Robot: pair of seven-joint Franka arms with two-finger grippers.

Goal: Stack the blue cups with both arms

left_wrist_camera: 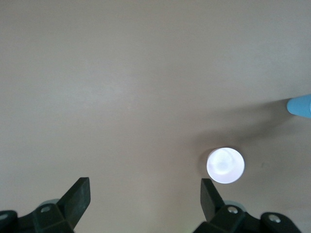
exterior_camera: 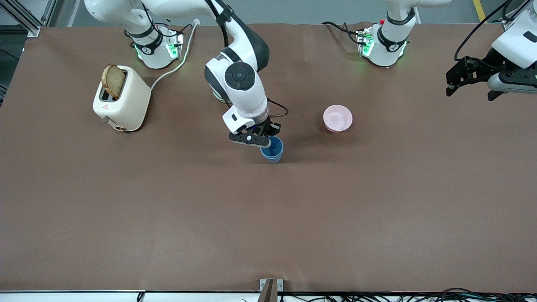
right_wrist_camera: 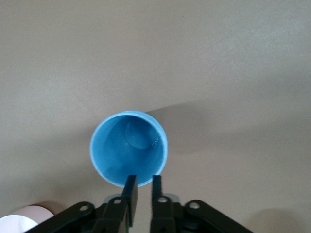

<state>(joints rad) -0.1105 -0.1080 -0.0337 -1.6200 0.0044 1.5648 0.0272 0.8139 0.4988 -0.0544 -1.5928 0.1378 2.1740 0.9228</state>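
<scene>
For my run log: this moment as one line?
right pincer: straddling blue cup rim, slightly parted | left pincer: open, waiting

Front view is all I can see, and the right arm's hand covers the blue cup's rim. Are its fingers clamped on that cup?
Observer: No clamp that I can see. In the right wrist view the right gripper has its fingers slightly apart, astride the rim of the blue cup, one inside and one outside.
Operator: Anything inside the cup?
Observer: Only blue shows inside. I cannot tell whether a second cup is nested there.
Operator: And the left gripper?
Observer: The left gripper waits over the left arm's end of the table, fingers wide open, nothing between them. Its camera looks down on the pink bowl.
</scene>
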